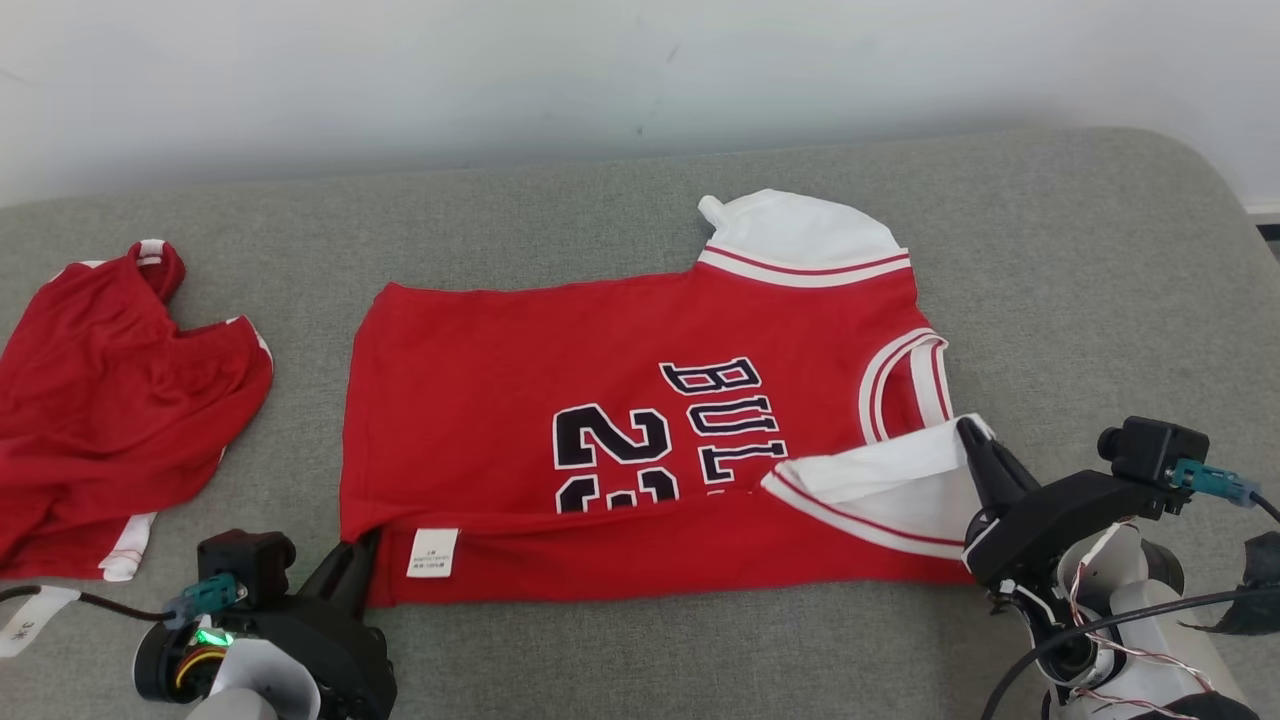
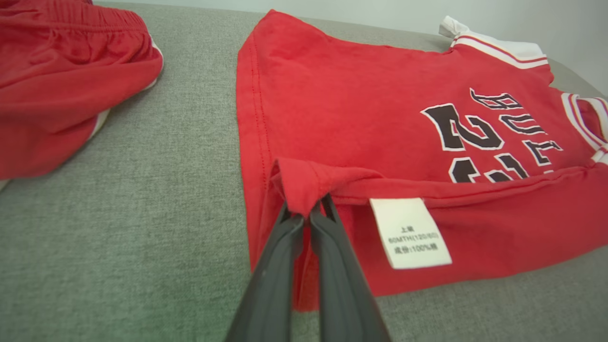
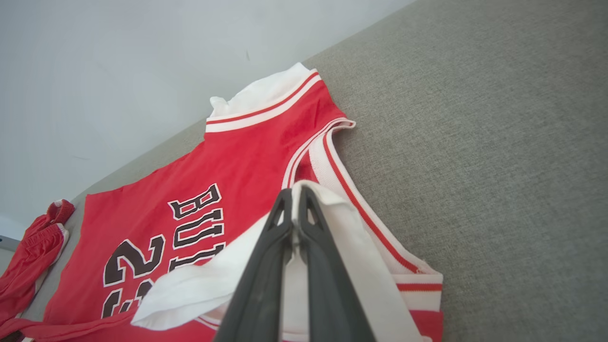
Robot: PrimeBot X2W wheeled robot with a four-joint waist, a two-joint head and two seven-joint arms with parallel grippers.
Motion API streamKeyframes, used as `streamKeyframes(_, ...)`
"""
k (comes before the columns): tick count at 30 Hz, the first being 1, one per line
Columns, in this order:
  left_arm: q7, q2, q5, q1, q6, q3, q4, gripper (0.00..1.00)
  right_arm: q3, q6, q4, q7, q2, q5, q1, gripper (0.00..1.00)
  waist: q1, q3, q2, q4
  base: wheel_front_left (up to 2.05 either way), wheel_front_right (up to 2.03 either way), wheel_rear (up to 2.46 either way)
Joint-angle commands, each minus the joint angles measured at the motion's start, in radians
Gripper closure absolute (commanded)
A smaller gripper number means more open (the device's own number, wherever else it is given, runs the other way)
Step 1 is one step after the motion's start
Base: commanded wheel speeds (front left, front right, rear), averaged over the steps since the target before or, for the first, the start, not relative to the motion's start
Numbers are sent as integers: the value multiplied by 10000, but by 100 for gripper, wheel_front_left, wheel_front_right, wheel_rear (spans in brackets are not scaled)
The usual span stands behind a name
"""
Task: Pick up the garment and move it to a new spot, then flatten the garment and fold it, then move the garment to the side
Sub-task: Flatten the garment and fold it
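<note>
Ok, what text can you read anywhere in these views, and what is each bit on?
"BUL", remainder covered by the fold: chest of the red jersey.
"2", next digit cut off: same chest, beside the letters.
"60MTH(120/60)" and "100%": white care label on the folded-over edge; its Chinese characters are too small to be sure.
White tag, head view's lower left: blurred, unreadable.

Red jersey (image 1: pixel 560 400), white-trimmed, black lettering

A red knit-cloth jersey (image 1: pixel 500 370), soft and matt, with smooth black printed lettering (image 1: pixel 610 440), lies on a grey coarse-woven fabric cushion (image 1: pixel 1080 250). Its white sewn-in label (image 2: pixel 410 232) looks smooth. The dark fingers (image 2: pixel 273 275) of the left gripper (image 2: pixel 306 211) look like smooth matt plastic.
</note>
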Motion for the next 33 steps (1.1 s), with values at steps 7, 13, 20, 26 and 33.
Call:
streamKeyframes(7, -889, -194, 138, 56, 105, 132, 226, 0, 254, 11, 386, -1272, -194, 5, -206, 0, -1, -139, -1, 100, 0, 0, 0)
streamKeyframes(13, -1566, -270, 142, 798, 371, 197, -248, 0, 292, 11, -3, -2372, -461, -202, 433, 0, -1, -307, -1, 206, 0, 0, 0)
streamKeyframes(20, -1886, -278, 187, 1582, 682, 200, -819, 0, 129, 11, -733, -2685, -707, -898, 1544, 0, -1, -329, -1, 162, 0, 0, 0)
streamKeyframes(26, -1916, -342, 380, 1725, 837, 17, -766, 0, -88, 11, -966, -2569, -671, -1645, 2079, 0, -1, -234, -1, 53, 0, 0, 0)
streamKeyframes(33, -1965, -168, 789, 1395, 1036, -156, -220, 0, -40, 11, -1016, -2456, -580, -2348, 2293, 0, -1, -112, -1, -41, 0, 0, 0)
